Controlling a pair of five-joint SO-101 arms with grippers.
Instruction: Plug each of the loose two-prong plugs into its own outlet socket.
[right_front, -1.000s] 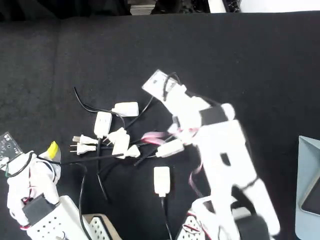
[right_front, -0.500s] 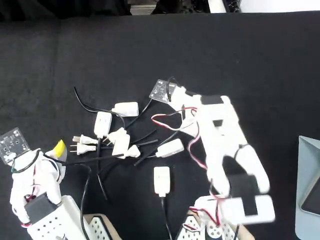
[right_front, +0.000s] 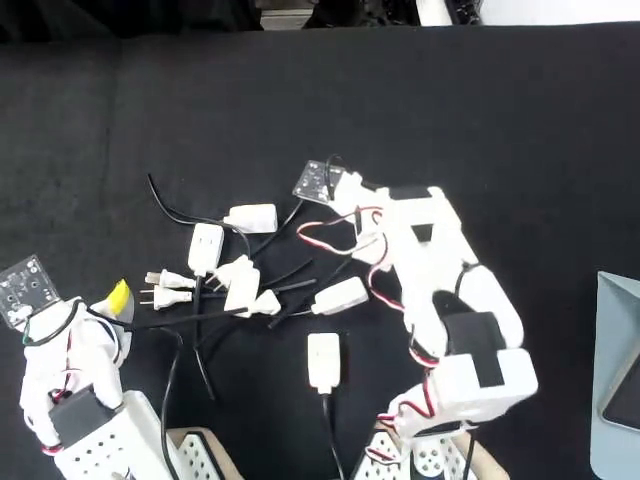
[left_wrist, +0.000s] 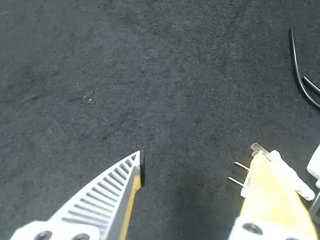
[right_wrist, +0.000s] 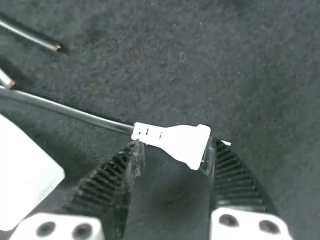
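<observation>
A white plug (right_wrist: 172, 141) lies on the black cloth between the black fingers (right_wrist: 131, 160) of my right gripper (right_wrist: 174, 149). The fingers stand open, one at each end of the plug. From above, this plug (right_front: 340, 295) is hidden under the right arm (right_front: 425, 250). My left gripper (left_wrist: 197, 162) is open over bare cloth at the near left (right_front: 112, 300). A white two-prong plug (left_wrist: 287, 172) shows beside its yellow finger (left_wrist: 267, 192). Two loose plugs (right_front: 168, 288) lie by a cluster of white sockets (right_front: 206, 248).
Black cables (right_front: 180, 215) loop among the sockets and plugs. Another white socket (right_front: 323, 360) lies near the front with its cord running toward me. A grey tray (right_front: 618, 380) stands at the right edge. The far half of the cloth is bare.
The right arm has swung and folded down over the plug near the centre, with its wrist board moving slightly. The left arm has shifted a little. The plugs and sockets have stayed put.
</observation>
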